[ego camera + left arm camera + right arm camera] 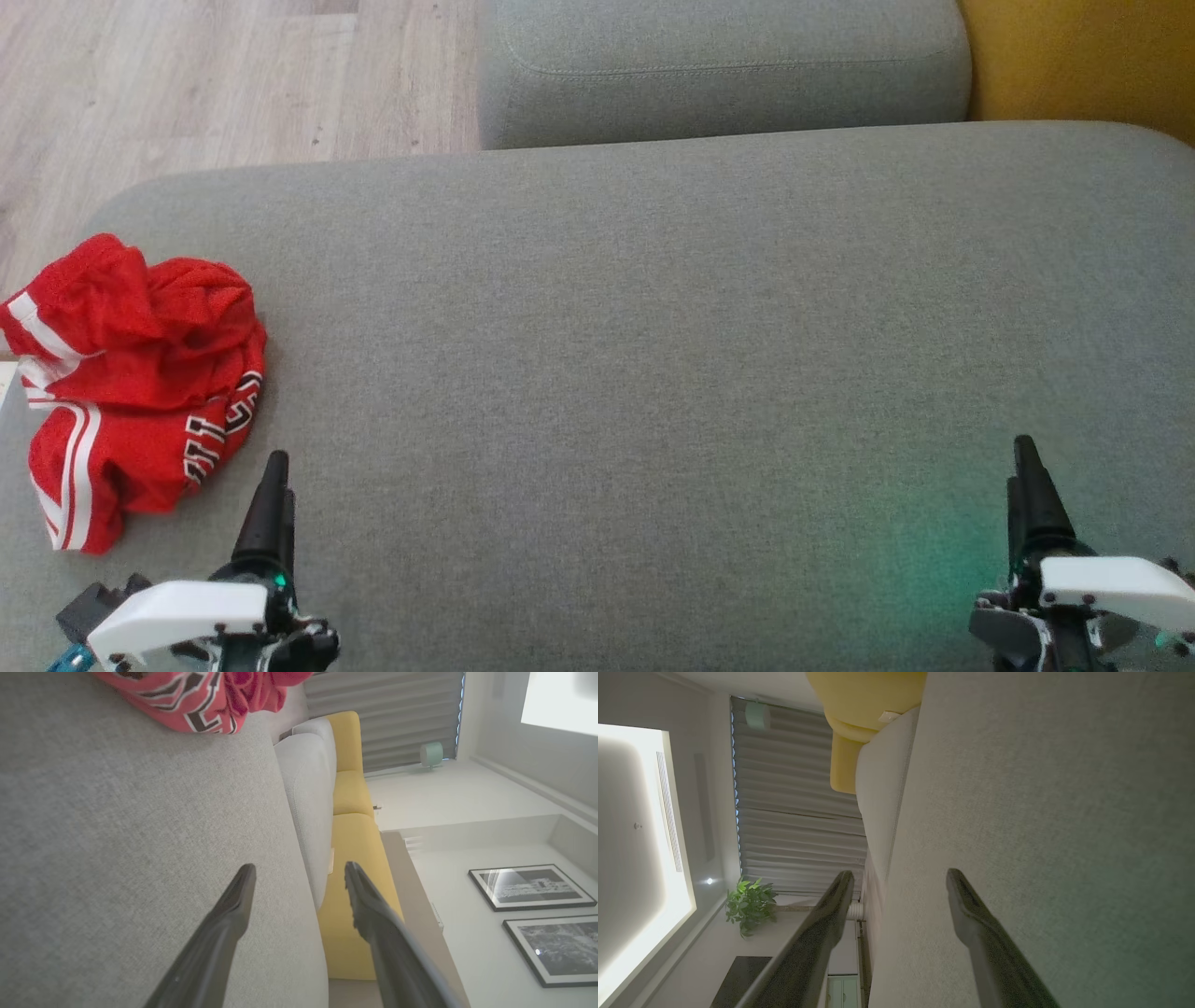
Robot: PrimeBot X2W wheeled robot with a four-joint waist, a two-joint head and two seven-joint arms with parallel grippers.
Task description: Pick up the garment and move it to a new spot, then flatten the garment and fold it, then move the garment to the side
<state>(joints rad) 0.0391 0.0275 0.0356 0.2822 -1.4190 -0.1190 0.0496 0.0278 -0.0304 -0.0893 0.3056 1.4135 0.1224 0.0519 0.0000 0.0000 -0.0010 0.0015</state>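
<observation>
Head view: grey cushion [653,373] bears garment [140,373]; wood floor [187,84].

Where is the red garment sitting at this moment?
In the head view the red garment lies crumpled at the left edge of the grey cushion, just ahead and to the left of the open left pincer, which is not touching it.

Free passage is offered over the middle and right of the grey fabric sofa seat [653,373]; its left edge is blocked by a crumpled red white-striped garment [131,373], its far side by a grey padded cushion [719,65].
</observation>
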